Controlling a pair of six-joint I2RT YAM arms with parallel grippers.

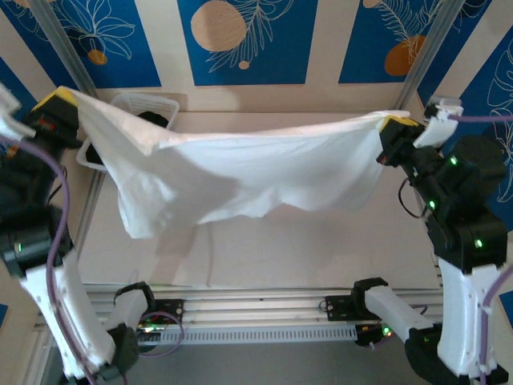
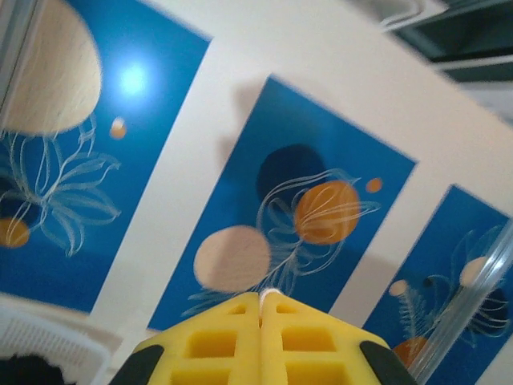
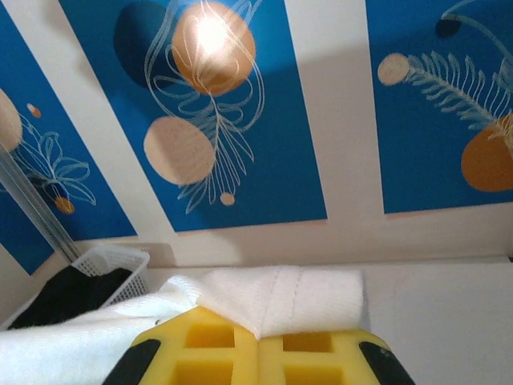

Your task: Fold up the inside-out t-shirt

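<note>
The inside-out t-shirt (image 1: 248, 172), plain white, hangs stretched in the air between my two grippers and sags in the middle above the table. My left gripper (image 1: 66, 103) is shut on its left end, high at the far left; in the left wrist view a sliver of white cloth (image 2: 268, 296) pokes out between the shut yellow fingers (image 2: 216, 341). On the right, my right gripper (image 1: 393, 127) is shut on the other end. A folded hem of the shirt (image 3: 296, 301) sticks out past its tips (image 3: 258, 341).
A white plastic basket (image 1: 160, 106) with a black garment (image 3: 68, 295) inside stands at the back left, partly behind the shirt. The pale table (image 1: 321, 249) lies below the hanging cloth. Metal frame posts (image 1: 60, 36) rise at the back corners.
</note>
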